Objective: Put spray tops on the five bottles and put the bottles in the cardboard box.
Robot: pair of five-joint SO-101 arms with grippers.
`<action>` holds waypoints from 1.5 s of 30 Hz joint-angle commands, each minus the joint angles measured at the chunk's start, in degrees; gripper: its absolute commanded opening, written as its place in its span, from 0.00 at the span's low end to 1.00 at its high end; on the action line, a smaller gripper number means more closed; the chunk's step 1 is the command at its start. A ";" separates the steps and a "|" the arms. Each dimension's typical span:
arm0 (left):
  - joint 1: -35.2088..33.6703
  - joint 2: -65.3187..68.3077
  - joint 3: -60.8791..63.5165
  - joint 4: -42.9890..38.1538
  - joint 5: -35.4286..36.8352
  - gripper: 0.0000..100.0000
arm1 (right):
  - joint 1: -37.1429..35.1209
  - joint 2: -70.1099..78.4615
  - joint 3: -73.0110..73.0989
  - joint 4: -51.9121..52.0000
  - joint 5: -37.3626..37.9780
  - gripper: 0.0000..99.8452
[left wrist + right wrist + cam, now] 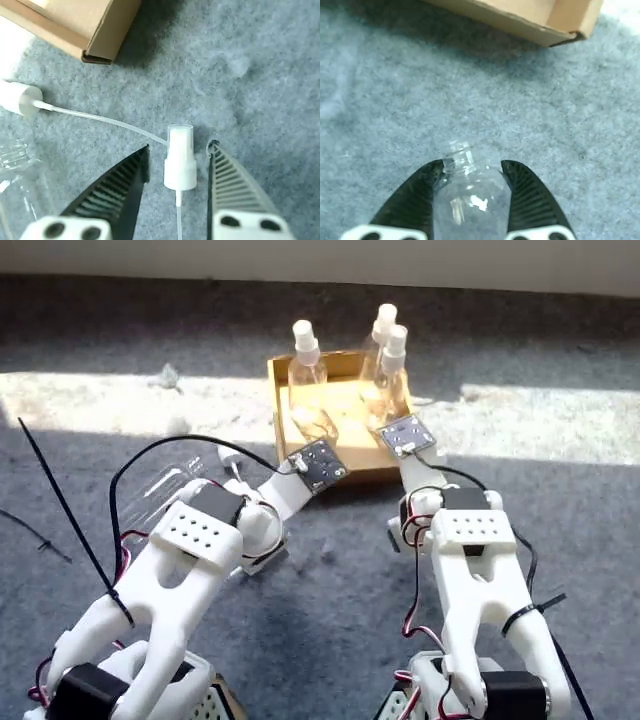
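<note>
Cardboard box [520, 20] corner ahead; right gripper [471, 166] clamps uncapped bottle [470, 205]; left gripper [178, 148] spread astride spray top [180, 162], seemingly not touching.

the left arm [190, 560] is extended forward and angled inward, wrist tipped down, and the left gripper [178, 148] sits low with its two black ribbed fingers [120, 185] spread wide apart. beside it the right arm [470, 550] is extended straight ahead, and the right gripper [471, 165] points down, clamped against both sides of a clear bottle [470, 200].
</note>
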 commanded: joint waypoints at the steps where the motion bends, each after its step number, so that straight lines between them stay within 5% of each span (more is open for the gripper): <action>1: 0.66 -1.27 1.10 -3.25 0.88 0.18 | -0.40 -1.80 -0.40 0.13 0.35 0.00; 13: -3.12 17.19 -0.84 -7.30 0.53 0.18 | -0.40 -1.80 -0.04 0.13 0.26 0.00; 17: -3.21 19.74 -1.63 -7.12 0.62 0.08 | -0.40 -1.80 -0.31 0.13 0.00 0.00; 23: -4.26 12.97 -1.80 -5.71 0.88 0.01 | -3.30 -1.80 -0.40 0.57 0.00 0.00; 30: -12.79 -5.67 -14.11 9.14 0.97 0.01 | -13.58 -4.18 -1.89 0.04 -0.09 0.00; 36: -15.60 -17.27 -32.13 19.69 12.13 0.01 | -16.75 -22.11 0.40 -4.97 -1.14 0.00; 45: -4.70 -18.68 -49.10 13.98 34.20 0.01 | -20.00 -43.56 20.00 -16.75 -2.81 0.00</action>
